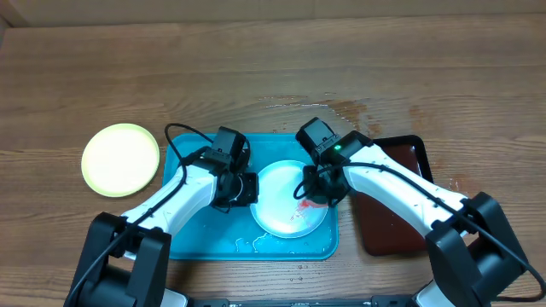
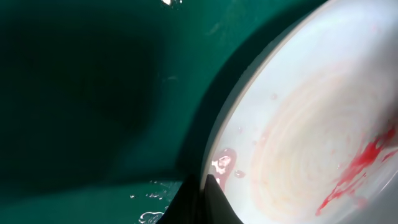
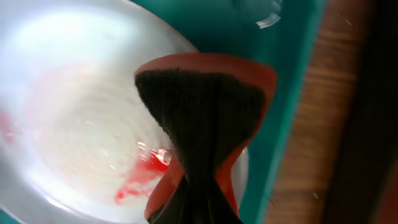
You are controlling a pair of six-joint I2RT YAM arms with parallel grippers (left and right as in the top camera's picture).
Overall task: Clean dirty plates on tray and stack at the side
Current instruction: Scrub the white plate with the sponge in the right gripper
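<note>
The right jaws were clamped tight on a red sponge with a dark scouring face, pinching its middle and pressing it onto the pale blue-white plate beside a red smear. The left jaws were closed too and appeared to pinch that plate's left rim, steadying it. The plate lay in the right half of the wet turquoise tray. One yellow-green plate sat apart on the tabletop, left of the tray, and looked clean. A dark reddish-brown tray lay just right of the turquoise one. By this, one plate seemed done and the blue-white one was mid-scrub with red left on it. No third plate was in view.
</note>
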